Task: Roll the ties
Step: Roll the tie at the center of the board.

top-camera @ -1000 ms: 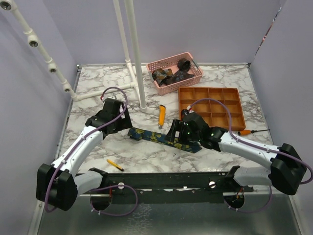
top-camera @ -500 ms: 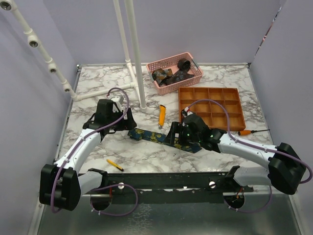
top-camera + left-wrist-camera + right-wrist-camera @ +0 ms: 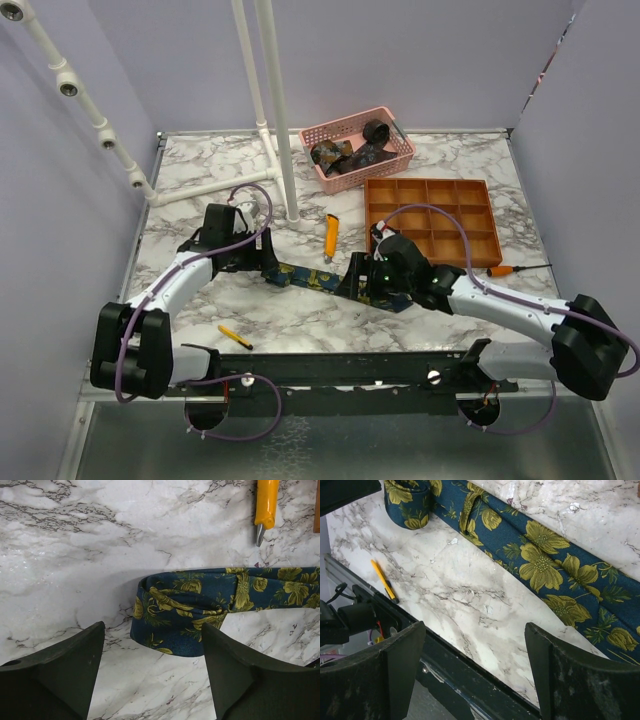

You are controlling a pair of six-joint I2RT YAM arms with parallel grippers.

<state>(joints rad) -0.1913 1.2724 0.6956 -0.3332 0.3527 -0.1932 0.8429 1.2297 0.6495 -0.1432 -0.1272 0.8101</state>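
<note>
A navy tie [image 3: 335, 284] with yellow-green flowers lies flat across the marble table, its left end folded into a small loose roll [image 3: 170, 615]. My left gripper [image 3: 262, 258] is open and low at that rolled end; in the left wrist view [image 3: 152, 627] the fingers [image 3: 60, 675] flank the roll without touching it. My right gripper [image 3: 357, 287] is open over the tie's right half; in the right wrist view [image 3: 475, 627] the tie [image 3: 540, 565] runs diagonally just beyond the fingertips. Other coiled dark ties [image 3: 350, 152] sit in the pink basket [image 3: 340, 121].
An orange-yellow utility knife [image 3: 330, 235] lies just behind the tie, also in the left wrist view [image 3: 266, 505]. An orange compartment tray [image 3: 478, 182] stands at right, an orange-handled tool [image 3: 505, 270] beside it. A yellow pencil [image 3: 235, 337] lies near the front edge. White pipes [image 3: 285, 150] rise at the back.
My left gripper has moved right and down to the tie's left end. My right gripper has shifted slightly along the tie. The tie has not visibly moved.
</note>
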